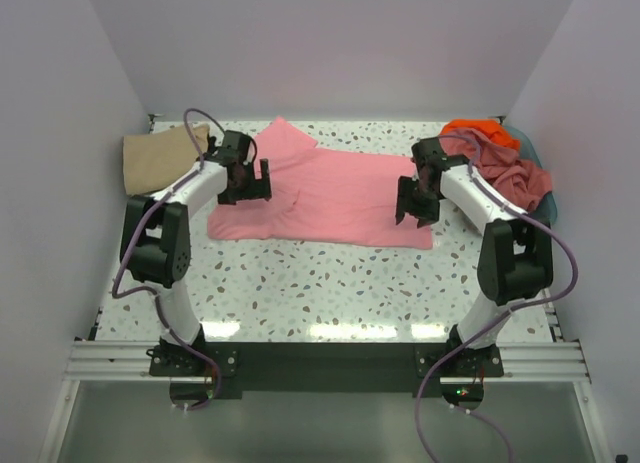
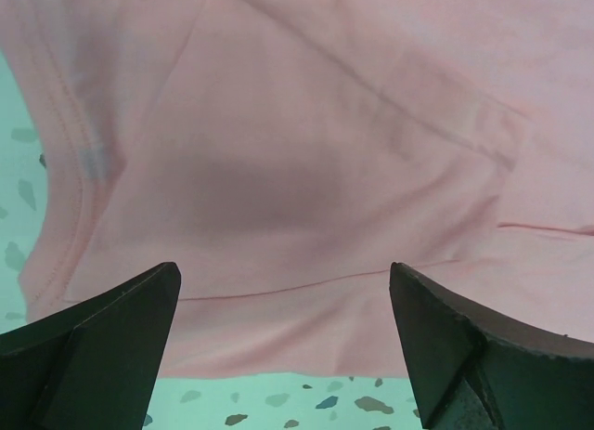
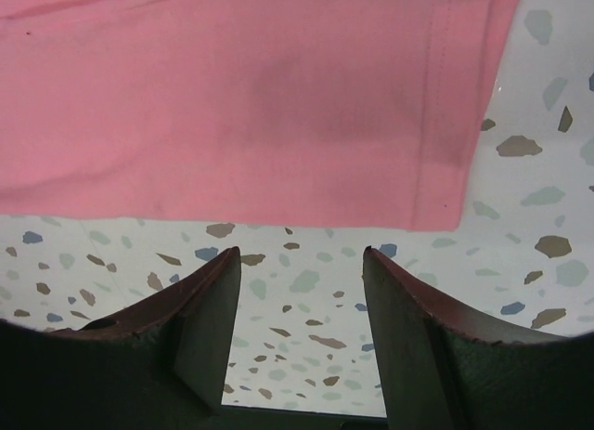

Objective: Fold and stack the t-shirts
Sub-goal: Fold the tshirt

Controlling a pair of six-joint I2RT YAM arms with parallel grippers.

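A pink t-shirt (image 1: 335,198) lies spread flat on the speckled table, its neck end to the left and its hem to the right. Over its left end hovers my left gripper (image 1: 248,183), wide open, with the cloth (image 2: 297,170) below the empty jaws (image 2: 283,277). My right gripper (image 1: 415,203) stands open above the shirt's right hem corner (image 3: 278,105); only bare table shows between its fingertips (image 3: 299,254). A folded tan t-shirt (image 1: 160,155) rests at the back left. Dusty pink (image 1: 510,173) and orange (image 1: 478,129) t-shirts are heaped at the back right.
A blue basket (image 1: 535,153) holds the heap at the back right, close to the right wall. White walls close in the table on three sides. The arm bases and a metal rail (image 1: 320,358) run along the near edge.
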